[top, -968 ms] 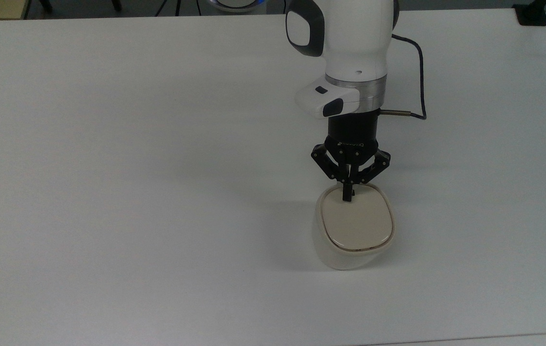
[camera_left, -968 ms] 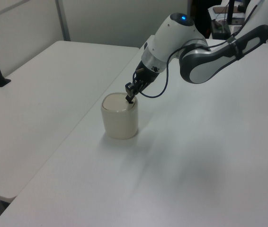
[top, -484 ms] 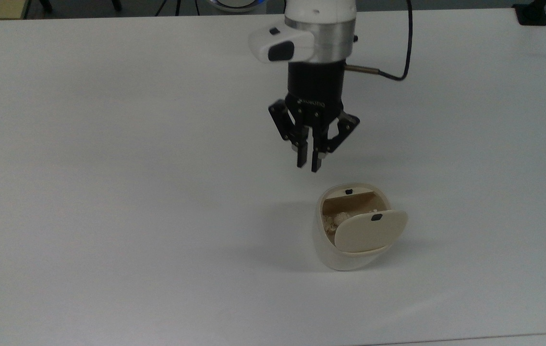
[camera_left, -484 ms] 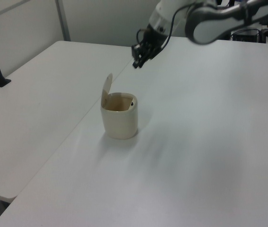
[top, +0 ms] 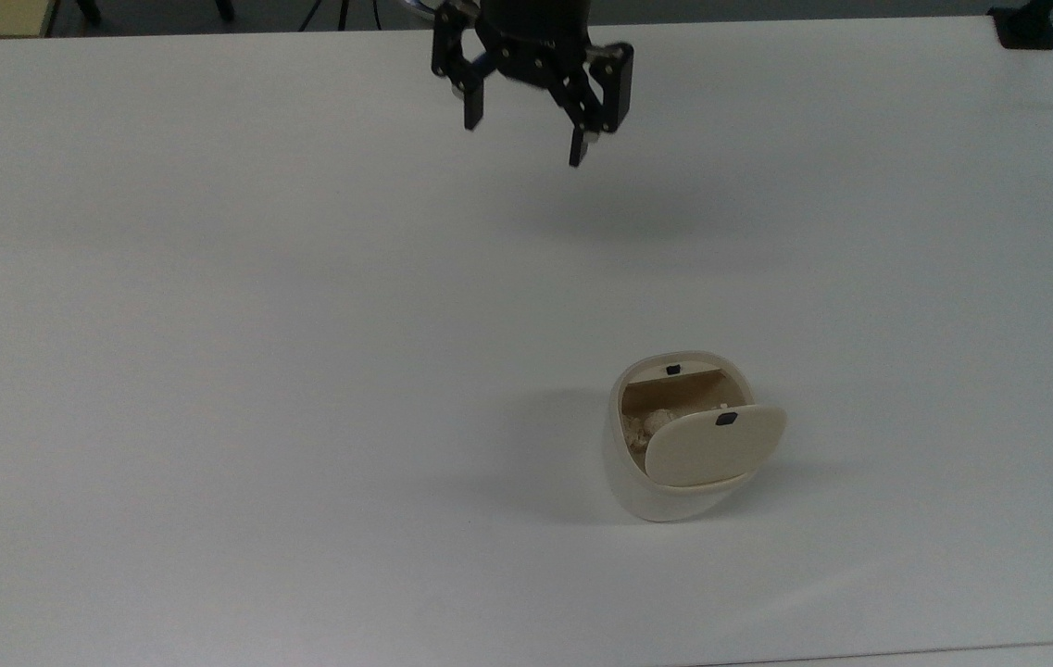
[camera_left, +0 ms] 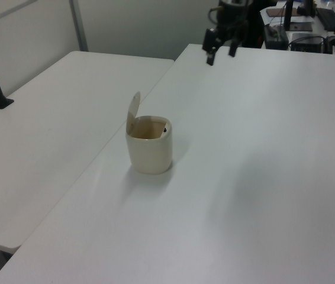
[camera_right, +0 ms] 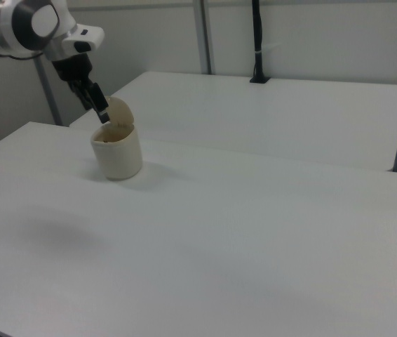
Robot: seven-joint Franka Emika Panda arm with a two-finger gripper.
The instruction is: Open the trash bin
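Top view shows us the trash bin (top: 674, 445) lower right, lid (top: 714, 446) standing up; the pincer (top: 526, 130) hangs spread and empty near the upper edge. We judge opening done, retreat remaining.

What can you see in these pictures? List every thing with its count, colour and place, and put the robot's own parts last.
trash bin: one, cream-white, on the white table, toward the top view's lower right.
lid: one, beige, swung up on its hinge and standing open at the bin's edge; a small black button shows on it.
contents of the bin: pale crumpled scraps inside, count hard to tell.
table: one white table under the bin; a second white table beside it in the left view.
black post: one, standing on the far table in the right view.
gripper: one, black, fingers open, held above the table near the top view's upper edge, well apart from the bin.
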